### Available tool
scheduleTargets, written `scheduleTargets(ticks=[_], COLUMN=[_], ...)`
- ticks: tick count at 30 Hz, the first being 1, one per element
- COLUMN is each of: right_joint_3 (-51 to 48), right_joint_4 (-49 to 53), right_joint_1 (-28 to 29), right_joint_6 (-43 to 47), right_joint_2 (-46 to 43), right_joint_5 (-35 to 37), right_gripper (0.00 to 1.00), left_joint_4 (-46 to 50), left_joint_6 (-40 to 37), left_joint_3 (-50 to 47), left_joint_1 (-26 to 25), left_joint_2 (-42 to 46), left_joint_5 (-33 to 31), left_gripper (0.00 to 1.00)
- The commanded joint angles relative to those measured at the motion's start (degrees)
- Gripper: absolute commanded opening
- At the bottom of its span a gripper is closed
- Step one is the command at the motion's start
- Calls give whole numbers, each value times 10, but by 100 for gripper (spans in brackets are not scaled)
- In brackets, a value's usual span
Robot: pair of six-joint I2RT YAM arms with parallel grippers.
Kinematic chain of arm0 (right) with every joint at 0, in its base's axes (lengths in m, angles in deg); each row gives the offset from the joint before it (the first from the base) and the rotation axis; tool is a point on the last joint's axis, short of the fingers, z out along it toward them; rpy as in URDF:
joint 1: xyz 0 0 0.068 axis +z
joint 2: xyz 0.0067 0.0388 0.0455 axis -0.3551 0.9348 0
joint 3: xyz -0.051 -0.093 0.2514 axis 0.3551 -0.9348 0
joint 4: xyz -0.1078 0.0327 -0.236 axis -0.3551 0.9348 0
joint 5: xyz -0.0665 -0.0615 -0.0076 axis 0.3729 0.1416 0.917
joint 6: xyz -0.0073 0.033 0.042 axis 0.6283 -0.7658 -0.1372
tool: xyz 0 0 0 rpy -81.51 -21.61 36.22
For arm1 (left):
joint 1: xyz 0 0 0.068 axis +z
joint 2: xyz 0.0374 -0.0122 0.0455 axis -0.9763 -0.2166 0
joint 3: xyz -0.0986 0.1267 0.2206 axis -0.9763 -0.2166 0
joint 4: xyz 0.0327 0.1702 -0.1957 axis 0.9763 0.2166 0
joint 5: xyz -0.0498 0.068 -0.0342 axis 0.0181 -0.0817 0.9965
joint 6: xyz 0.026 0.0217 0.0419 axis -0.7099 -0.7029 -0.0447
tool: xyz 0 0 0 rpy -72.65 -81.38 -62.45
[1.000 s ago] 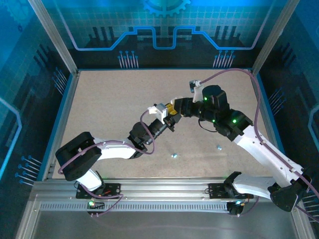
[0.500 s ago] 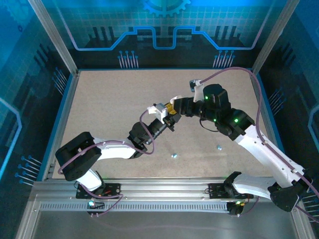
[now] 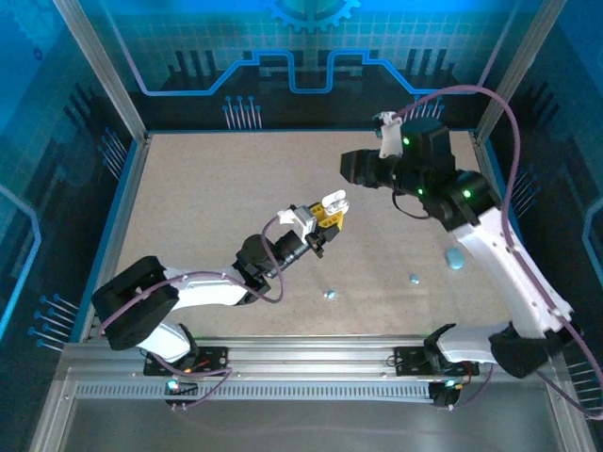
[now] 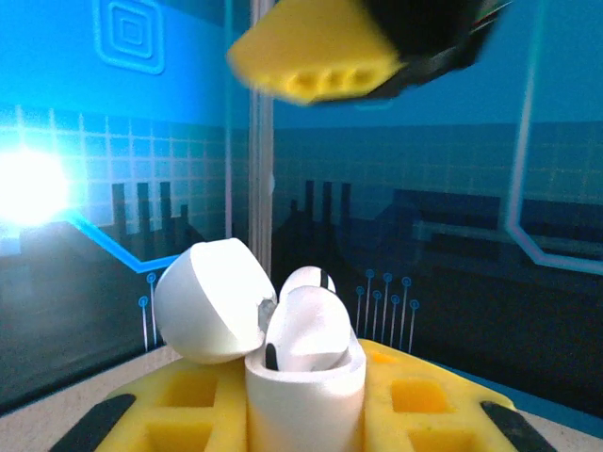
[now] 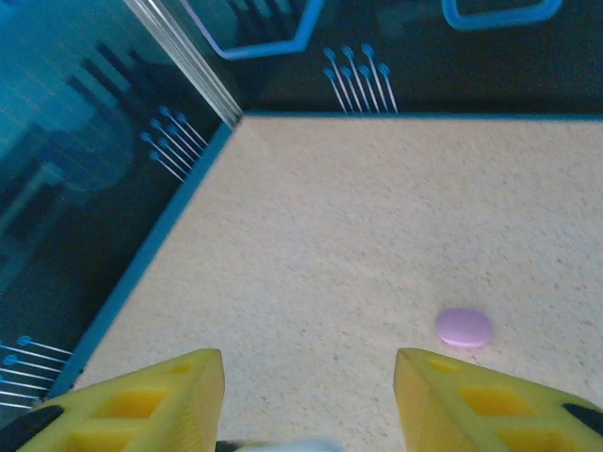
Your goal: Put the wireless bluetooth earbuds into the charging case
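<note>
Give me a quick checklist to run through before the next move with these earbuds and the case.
1. Left gripper holds the white case: ok.
2. Case lid open: ok.
3. White buds fully seated in the case: cannot tell.
4. Right gripper open: ok.
5. All buds in a case: not ok; two blue buds lie loose on the table.

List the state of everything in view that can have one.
left gripper: shut on the white case
white case: upright, lid open
white earbuds: seated in the white case
right gripper: open, empty
light blue case: lying on the table
pink case: closed, on the table
blue earbuds: loose on the table
</note>
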Motion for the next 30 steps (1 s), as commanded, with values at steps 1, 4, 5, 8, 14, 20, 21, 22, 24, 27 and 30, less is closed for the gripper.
scheduleTargets(ticks=[1, 4, 5, 8, 14, 20, 21, 22, 24, 27, 30], right_joint_3=[37, 62, 71, 92, 102, 84, 80, 76, 67, 58, 51], right_joint_4=[117, 143, 154, 185, 218, 222, 222, 221, 218, 211, 202], right_joint_1=[-13, -18, -19, -19, -20, -25, -26, -27, -29, -31, -32], right_joint_6=[32, 54, 62, 85, 113, 126, 125, 125, 122, 118, 112], right_joint_2=[52, 82, 91, 114, 119, 100, 97, 94, 89, 82, 76], right_joint_5=[-58, -96, -105, -125, -133, -154, -156, -154, -154, -155, -155], right_gripper=[52, 53, 53, 53, 50, 49, 49, 49, 49, 49, 50], left_joint_4=[6, 19, 27, 40, 39, 23, 22, 22, 22, 22, 21], left_joint_6=[-41, -51, -54, -58, -51, -36, -34, -33, -31, -29, -28], left_joint_3=[-9, -11, -11, -9, -11, -15, -15, -15, -16, -14, -14], left_joint_1=[-1, 2, 2, 4, 9, 16, 16, 17, 18, 17, 18], left_joint_2=[32, 45, 50, 58, 60, 59, 59, 59, 59, 57, 57], left_joint_5=[44, 54, 58, 63, 52, 39, 38, 38, 38, 38, 37], left_gripper=[23, 23, 23, 23, 23, 23, 23, 23, 23, 23, 23])
